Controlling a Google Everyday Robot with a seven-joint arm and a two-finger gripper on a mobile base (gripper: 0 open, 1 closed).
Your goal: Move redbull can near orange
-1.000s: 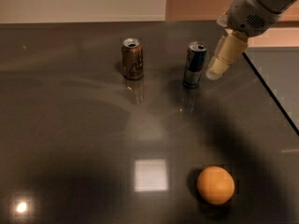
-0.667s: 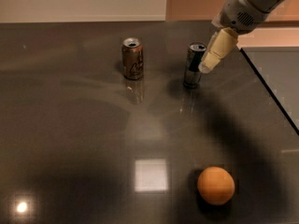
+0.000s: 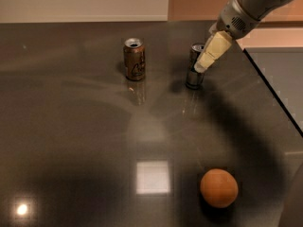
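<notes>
The redbull can [image 3: 193, 77], slim and dark silver-blue, stands upright at the back right of the dark table. My gripper [image 3: 204, 63], cream-coloured, reaches down from the upper right and overlaps the can's upper right side, hiding part of it. The orange [image 3: 218, 187] lies at the front right of the table, well in front of the can and apart from it.
A shorter brown-gold can [image 3: 134, 59] stands upright to the left of the redbull can. The table's right edge [image 3: 267, 86] runs diagonally close to the gripper. A bright square light reflection [image 3: 153, 177] lies on the table left of the orange.
The gripper has moved left from beside the redbull can until it overlaps the can's upper right side. Both cans and the orange have stayed in place.
</notes>
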